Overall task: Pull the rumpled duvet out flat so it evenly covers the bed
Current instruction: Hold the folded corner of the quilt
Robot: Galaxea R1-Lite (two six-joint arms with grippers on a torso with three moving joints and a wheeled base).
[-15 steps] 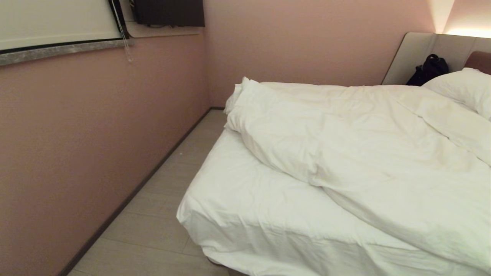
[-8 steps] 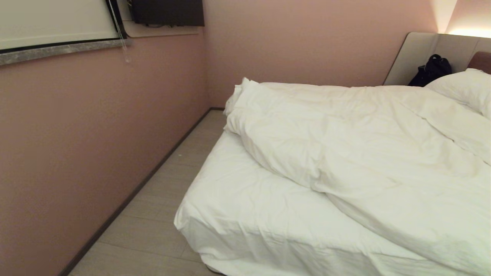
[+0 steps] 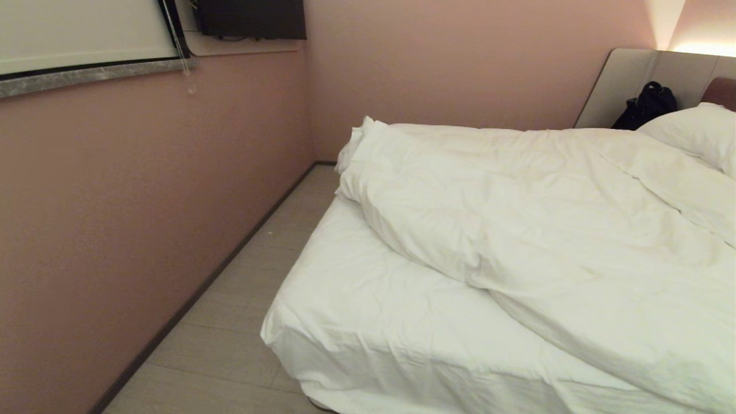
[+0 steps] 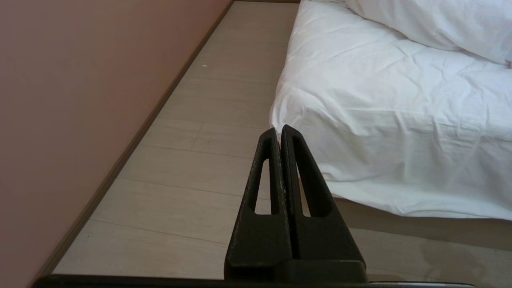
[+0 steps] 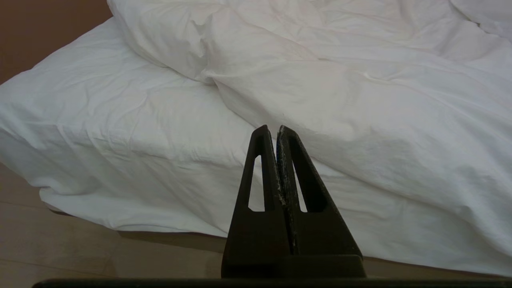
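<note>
On bed (image 3: 368,322), duvet (image 3: 517,230) bunched twd headboard side, diag. edge leaves foot-end sheet (image 3: 356,287) bare. Looks soft, puffy, bulky but light; prob. drags, folds. Best grab: thick near edge/corner. Left gripper (image 4: 279,130) & right gripper (image 5: 273,130) both closed, empty, short of bed.

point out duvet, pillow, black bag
duvet (image 3: 546,218): head view, on its rumpled middle.
pillow (image 3: 698,129): head view, on its top face by the headboard.
black bag (image 3: 647,106): head view, on the bag's body, leaning on the headboard.
</note>
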